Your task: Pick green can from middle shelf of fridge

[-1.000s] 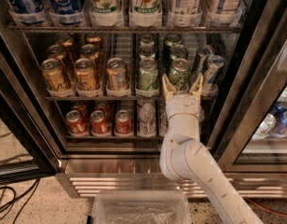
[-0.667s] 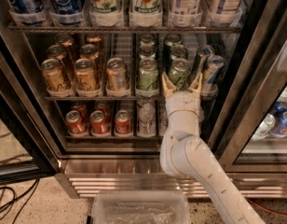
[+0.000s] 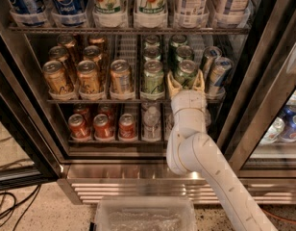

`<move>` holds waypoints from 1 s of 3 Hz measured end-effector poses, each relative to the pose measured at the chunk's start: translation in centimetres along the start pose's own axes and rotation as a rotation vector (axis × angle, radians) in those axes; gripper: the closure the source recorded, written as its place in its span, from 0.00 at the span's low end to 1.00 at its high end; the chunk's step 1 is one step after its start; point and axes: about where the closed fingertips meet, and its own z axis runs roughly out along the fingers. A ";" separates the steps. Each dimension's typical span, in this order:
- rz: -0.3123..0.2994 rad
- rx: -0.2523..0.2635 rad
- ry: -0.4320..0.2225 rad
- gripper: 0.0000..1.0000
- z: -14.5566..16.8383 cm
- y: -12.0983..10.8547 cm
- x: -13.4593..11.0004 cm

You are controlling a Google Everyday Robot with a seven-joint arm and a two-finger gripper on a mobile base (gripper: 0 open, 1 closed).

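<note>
The dark green can (image 3: pixel 186 71) stands at the front of its lane on the middle shelf (image 3: pixel 90 100) of the fridge (image 3: pixel 119 177), whose door is open. My gripper (image 3: pixel 186 83) reaches in from below at shelf height. Its cream fingers (image 3: pixel 173 86) stand on either side of the can's lower half, close to its sides and open. More dark green cans (image 3: pixel 179 45) stand behind it in the same lane. My white arm (image 3: pixel 196 148) rises from the lower right and hides part of the bottom shelf.
Paler green cans (image 3: pixel 153 78) stand just left of the gripper, gold-orange cans (image 3: pixel 88 76) further left, slim silver-blue cans (image 3: pixel 217 73) just right. Tall bottles (image 3: pixel 109 1) fill the rack above; red cans (image 3: pixel 102 125) and water bottles (image 3: pixel 151 119) below. A black door frame (image 3: pixel 261 95) stands right, a clear tub (image 3: pixel 143 215) on the floor.
</note>
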 end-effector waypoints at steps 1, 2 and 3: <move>-0.004 -0.006 0.001 0.74 0.2 -0.1 0.2; -0.004 -0.006 0.001 0.97 0.2 0.1 0.0; 0.000 -0.046 -0.062 1.00 -0.7 0.4 -0.5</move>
